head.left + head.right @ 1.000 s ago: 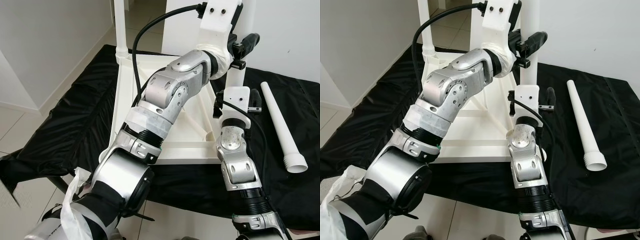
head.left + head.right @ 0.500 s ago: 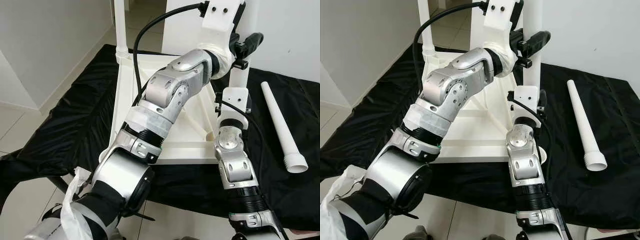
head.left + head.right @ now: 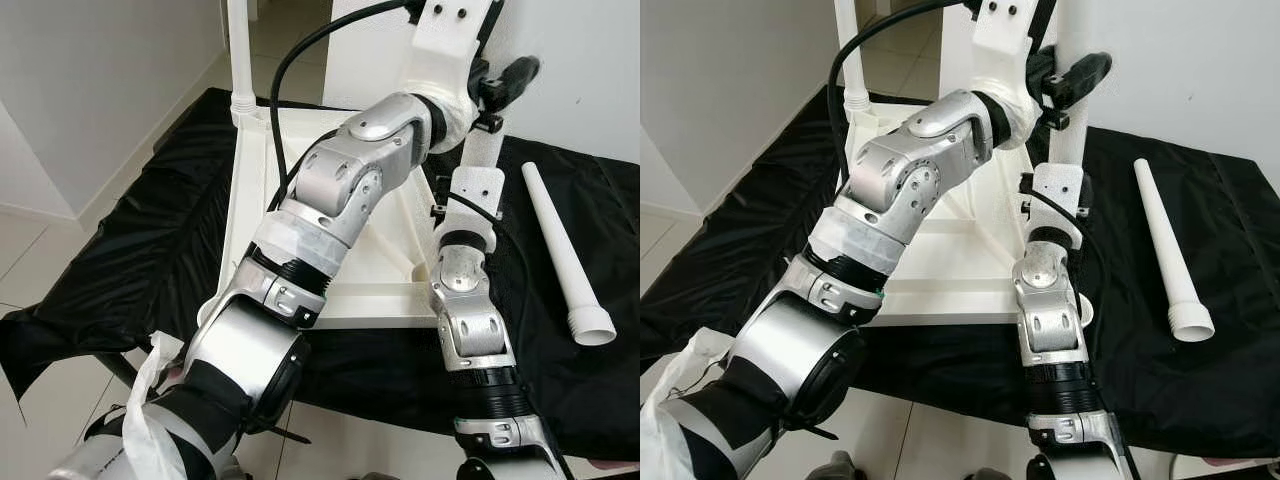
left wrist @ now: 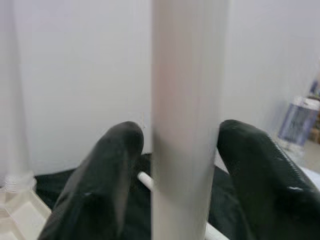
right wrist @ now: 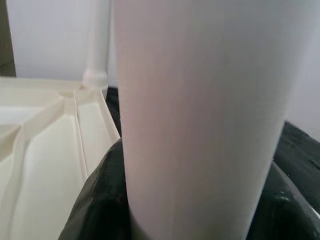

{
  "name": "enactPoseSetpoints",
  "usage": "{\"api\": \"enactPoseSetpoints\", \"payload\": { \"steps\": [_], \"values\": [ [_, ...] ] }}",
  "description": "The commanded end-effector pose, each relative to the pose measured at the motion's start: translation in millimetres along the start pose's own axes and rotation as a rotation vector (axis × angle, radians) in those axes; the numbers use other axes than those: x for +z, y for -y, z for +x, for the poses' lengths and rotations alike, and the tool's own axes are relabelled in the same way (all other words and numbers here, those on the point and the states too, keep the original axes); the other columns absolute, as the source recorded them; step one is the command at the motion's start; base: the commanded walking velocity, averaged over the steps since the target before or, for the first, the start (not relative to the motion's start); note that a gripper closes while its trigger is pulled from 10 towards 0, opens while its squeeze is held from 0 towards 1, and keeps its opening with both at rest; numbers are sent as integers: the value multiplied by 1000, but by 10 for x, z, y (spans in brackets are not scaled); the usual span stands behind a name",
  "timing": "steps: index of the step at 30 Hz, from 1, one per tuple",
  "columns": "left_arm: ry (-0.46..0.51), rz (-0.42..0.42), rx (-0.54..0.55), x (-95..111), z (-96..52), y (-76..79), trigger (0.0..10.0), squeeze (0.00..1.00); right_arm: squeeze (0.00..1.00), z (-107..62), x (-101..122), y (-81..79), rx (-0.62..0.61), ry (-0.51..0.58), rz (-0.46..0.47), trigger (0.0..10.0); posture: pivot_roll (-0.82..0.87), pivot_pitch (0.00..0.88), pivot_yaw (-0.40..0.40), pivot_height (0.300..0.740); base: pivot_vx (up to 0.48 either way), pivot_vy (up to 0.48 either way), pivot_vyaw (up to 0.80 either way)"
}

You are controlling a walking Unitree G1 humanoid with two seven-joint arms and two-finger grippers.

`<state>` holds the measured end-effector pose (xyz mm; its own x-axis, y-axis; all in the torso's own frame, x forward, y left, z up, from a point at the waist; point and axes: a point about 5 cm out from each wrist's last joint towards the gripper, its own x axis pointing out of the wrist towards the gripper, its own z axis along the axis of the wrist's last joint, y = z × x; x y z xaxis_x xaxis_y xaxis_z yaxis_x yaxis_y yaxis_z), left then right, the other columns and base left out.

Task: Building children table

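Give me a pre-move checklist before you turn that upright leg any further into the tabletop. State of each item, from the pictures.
1. Left gripper around the upright leg: ok, one black finger on each side, though whether they press on it, cannot tell.
2. Right gripper lower on the same leg: ok, fingers hug the leg near its base.
3. Leg standing straight: ok, it looks vertical in the left wrist view.
4. Leg seated in its corner socket: cannot tell, the arms hide the joint.
5. Tabletop lying upside down on the black sheet: ok, with the far corner leg already standing.
6. Spare leg: ok, lying loose on the sheet, apart from both arms.
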<state>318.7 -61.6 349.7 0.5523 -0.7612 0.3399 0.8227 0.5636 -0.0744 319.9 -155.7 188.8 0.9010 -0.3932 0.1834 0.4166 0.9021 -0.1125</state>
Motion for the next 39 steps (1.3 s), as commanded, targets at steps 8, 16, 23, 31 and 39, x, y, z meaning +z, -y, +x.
{"api": "enactPoseSetpoints", "payload": {
  "steps": [8,16,23,31,39],
  "values": [
    [47,-30,-153,54,40,280,10000,561,0,17,-50,22,11,-43,68,10000,19,0,-28,740,0,0,0],
    [95,-97,-168,56,-73,236,10000,0,0,42,-95,183,-20,-42,98,10000,18,0,-20,740,0,0,0],
    [37,-90,-132,-166,-236,96,10000,0,0,9,-112,343,-27,-8,110,10000,16,0,-12,740,0,0,0],
    [-23,-15,-56,-426,-412,-48,10000,0,0,-86,-138,436,-7,37,102,10000,20,0,-19,740,0,0,0],
    [-60,68,-51,-760,-682,-157,10000,0,0,-214,-172,499,53,75,97,10000,17,0,-26,740,0,0,0]
  ]
}}
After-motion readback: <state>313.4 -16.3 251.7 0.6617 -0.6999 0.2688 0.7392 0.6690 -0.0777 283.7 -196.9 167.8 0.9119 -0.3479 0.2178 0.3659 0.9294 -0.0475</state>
